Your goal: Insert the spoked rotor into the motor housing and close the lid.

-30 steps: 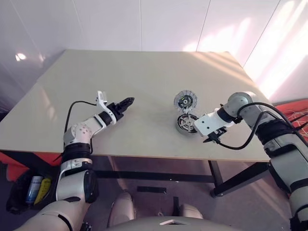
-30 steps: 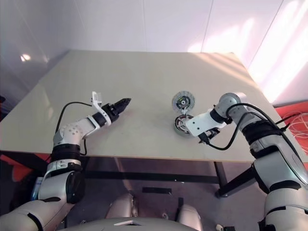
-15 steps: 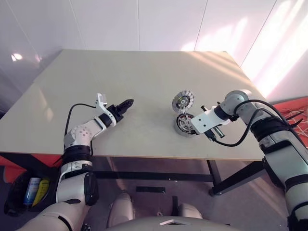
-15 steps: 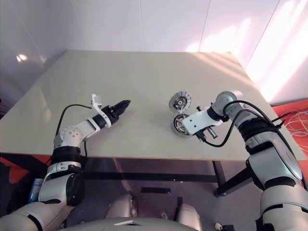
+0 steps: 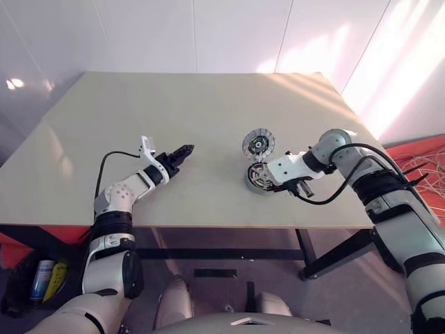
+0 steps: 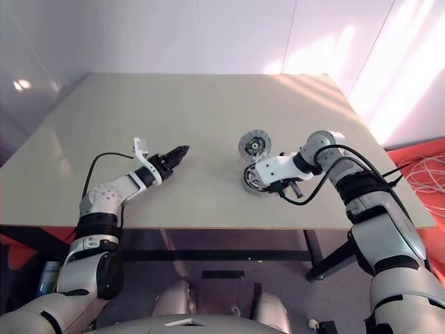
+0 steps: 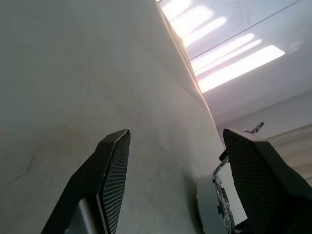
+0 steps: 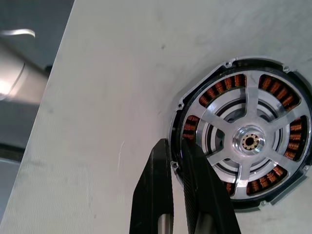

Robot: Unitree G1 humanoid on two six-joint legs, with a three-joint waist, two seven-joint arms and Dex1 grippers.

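Note:
The motor housing (image 8: 243, 141) lies on the table near its front edge, coppery windings showing between the spokes of the spoked rotor (image 8: 249, 142), which sits inside it. Just beyond the housing (image 5: 262, 177) rests the lid (image 5: 258, 145), its pale segmented face up. My right gripper (image 8: 176, 143) is shut and points down, its tips over the housing's near rim; I cannot tell whether they touch it. Well to the left of the parts, my left gripper (image 5: 183, 151) hovers low over the table. It is open, its fingers (image 7: 114, 165) wide apart with nothing between them.
The beige table (image 5: 174, 104) stretches bare behind and to the left of the parts. Its front edge (image 5: 229, 227) runs close below the housing. A white panelled wall stands behind the table.
My right gripper has shut and moved left onto the housing's rim, tilting further down. The housing, lid and left arm have kept still; the camera has shifted slightly.

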